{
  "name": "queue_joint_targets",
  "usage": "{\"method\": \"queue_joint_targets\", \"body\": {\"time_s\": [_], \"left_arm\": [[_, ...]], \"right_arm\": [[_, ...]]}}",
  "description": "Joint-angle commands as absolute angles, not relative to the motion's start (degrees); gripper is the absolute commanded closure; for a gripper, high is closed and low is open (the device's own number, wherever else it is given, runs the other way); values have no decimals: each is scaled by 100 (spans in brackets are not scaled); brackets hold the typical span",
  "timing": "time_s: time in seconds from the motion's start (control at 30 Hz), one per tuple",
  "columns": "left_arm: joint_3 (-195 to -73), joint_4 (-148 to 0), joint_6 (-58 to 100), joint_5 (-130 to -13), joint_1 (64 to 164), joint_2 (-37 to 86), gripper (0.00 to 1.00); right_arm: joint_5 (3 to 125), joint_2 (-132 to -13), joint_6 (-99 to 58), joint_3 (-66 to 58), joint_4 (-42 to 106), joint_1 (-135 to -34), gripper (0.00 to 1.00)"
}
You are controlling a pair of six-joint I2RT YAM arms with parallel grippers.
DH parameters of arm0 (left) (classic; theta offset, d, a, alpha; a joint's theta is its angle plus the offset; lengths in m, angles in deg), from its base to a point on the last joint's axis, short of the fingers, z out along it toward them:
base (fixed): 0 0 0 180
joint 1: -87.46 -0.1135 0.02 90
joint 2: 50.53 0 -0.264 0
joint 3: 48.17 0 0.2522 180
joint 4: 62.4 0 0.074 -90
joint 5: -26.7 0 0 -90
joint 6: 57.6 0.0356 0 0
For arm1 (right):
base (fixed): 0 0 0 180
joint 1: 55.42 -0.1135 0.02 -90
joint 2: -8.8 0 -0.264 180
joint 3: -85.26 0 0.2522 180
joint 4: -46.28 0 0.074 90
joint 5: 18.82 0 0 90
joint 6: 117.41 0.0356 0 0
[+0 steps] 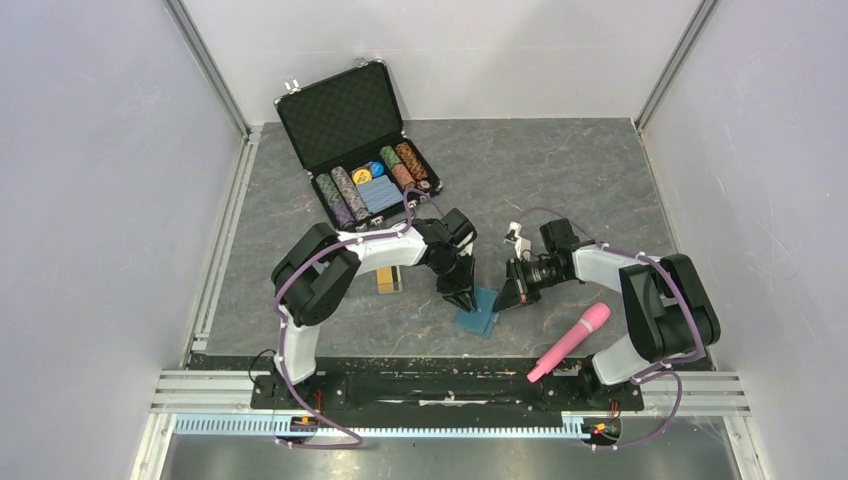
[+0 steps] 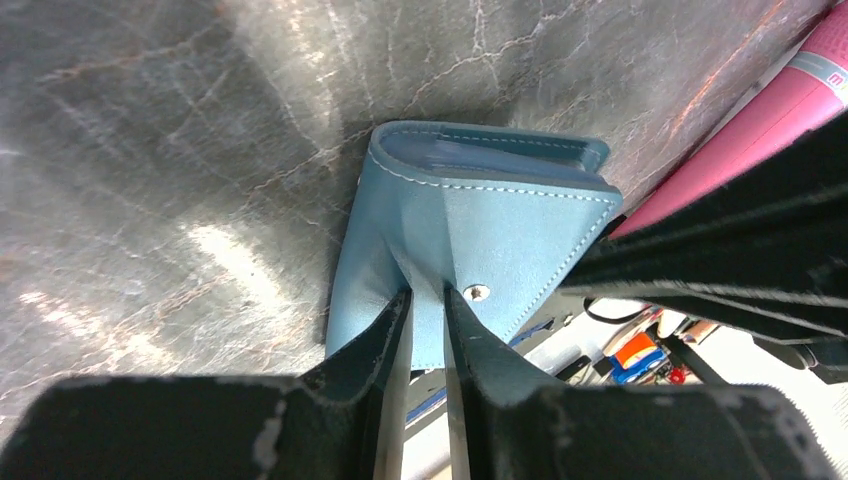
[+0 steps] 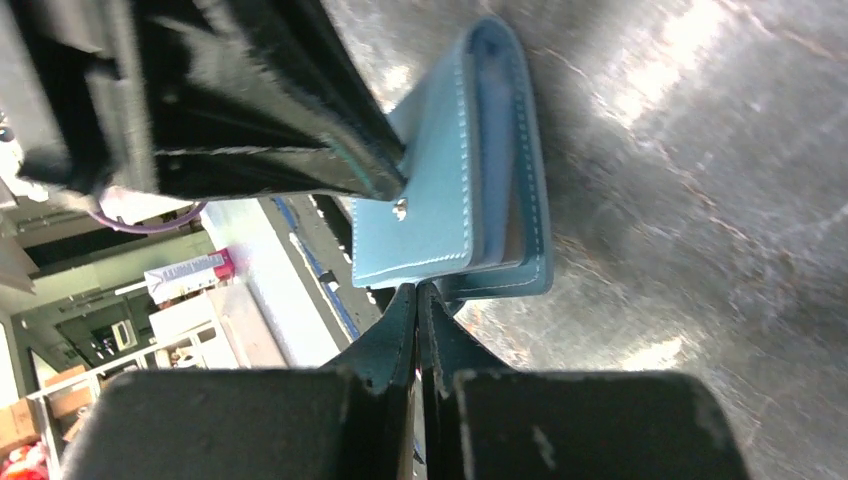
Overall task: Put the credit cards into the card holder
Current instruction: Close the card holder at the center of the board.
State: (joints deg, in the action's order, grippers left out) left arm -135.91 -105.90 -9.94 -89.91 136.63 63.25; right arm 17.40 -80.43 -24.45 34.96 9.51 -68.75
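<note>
Near middle of counter's front edge: left gripper (image 2: pixel 428 295) pinches card holder (image 2: pixel 480 215) flap; right gripper (image 3: pixel 416 290) fully closed at its edge

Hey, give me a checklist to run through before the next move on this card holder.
1. Left gripper pinching the card holder by its flap: ok.
2. Right gripper shut at the holder's edge, actually gripping it: cannot tell.
3. Card slots exposed: not ok, none visible.
4. Card held: not ok; the gold credit card lies on the table.
5. Pink cylinder apart from the holder: ok.
</note>
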Motion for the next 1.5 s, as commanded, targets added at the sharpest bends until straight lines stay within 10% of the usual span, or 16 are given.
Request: {"method": "queue_joint_targets", "body": {"time_s": [0.0, 0.7, 1.03, 1.47], "left_arm": [[-13426, -10886, -670, -8087, 13554, 6483, 74], [-13487, -11048, -402, -8013, 13431, 6407, 74], [-13488, -11043, -374, -8095, 13465, 6340, 73], [-13506, -10978, -363, -8217, 13466, 6272, 73]], "right_arm": [[776, -7659, -2624, 3117, 1085, -6993, 100], [888, -7356, -3099, 3271, 602, -7168, 100], [1010, -7730, -3137, 3359, 501, -7185, 62], [1869, -8273, -3425, 3380, -122, -7584, 55]]}}
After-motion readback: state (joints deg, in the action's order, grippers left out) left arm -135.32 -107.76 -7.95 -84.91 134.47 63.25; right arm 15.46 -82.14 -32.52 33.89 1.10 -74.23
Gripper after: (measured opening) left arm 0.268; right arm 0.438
